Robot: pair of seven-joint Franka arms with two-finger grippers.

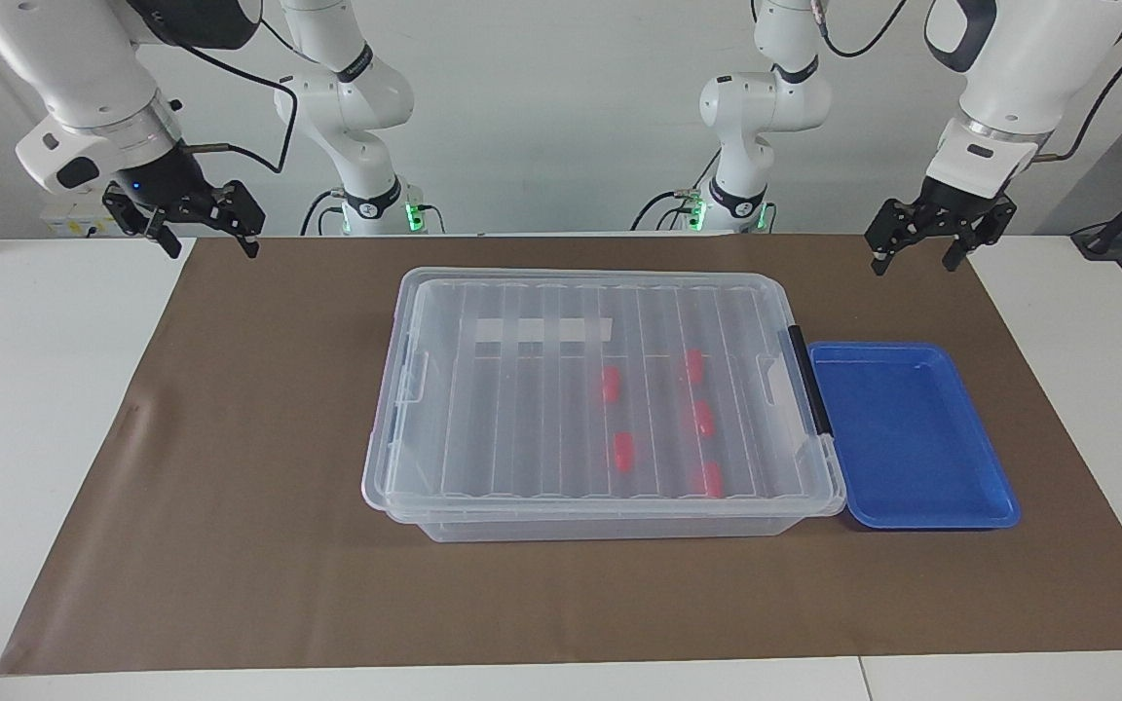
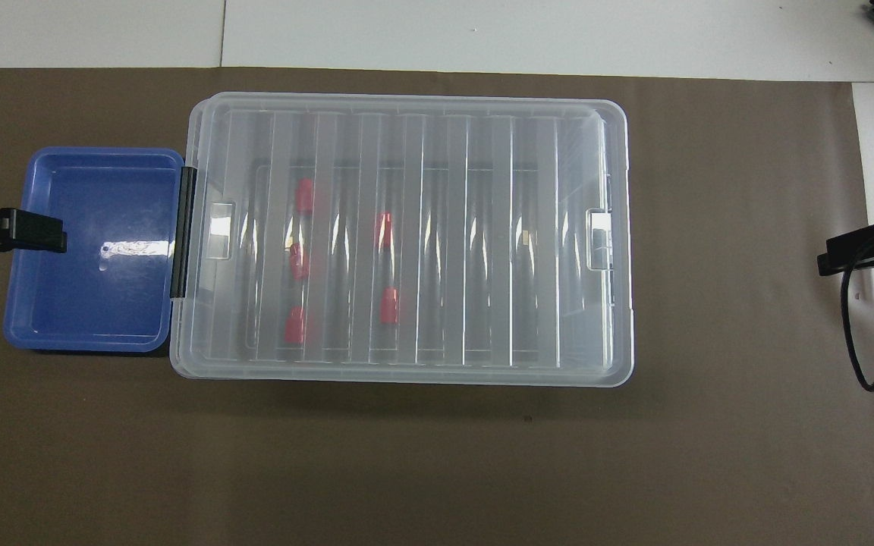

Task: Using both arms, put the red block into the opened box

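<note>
the box (image 1: 483,389) stands in the middle of the brown mat (image 1: 230,438), and its ribbed clear lid (image 2: 407,235) lies closed on top of it. through the lid five red blocks can be seen, all lying on the bottom of the box in the half toward the left arm's end of the table: three in a row close to the black end handle (image 1: 809,380) and two in a second row more toward the middle; one red block (image 1: 623,452) of this second row is the one farther from the robots. a white label strip (image 1: 542,331) shows in the part of the box nearer to the robots. the blue tray (image 1: 999,487) lies on the mat just beside the handle end of the box, and it has nothing in it. the left arm (image 1: 1009,88) comes down from above with its wrist bent downward, and the left gripper (image 1: 914,263) hangs in the air over the mat's edge near the tray, its fingers spread wide apart and holding nothing. the right arm (image 1: 84,88) has a similar pose at its own end, and the right gripper (image 1: 210,248) hangs over the side edge of the mat, well apart from the box, fingers also wide apart and with nothing between them.
</note>
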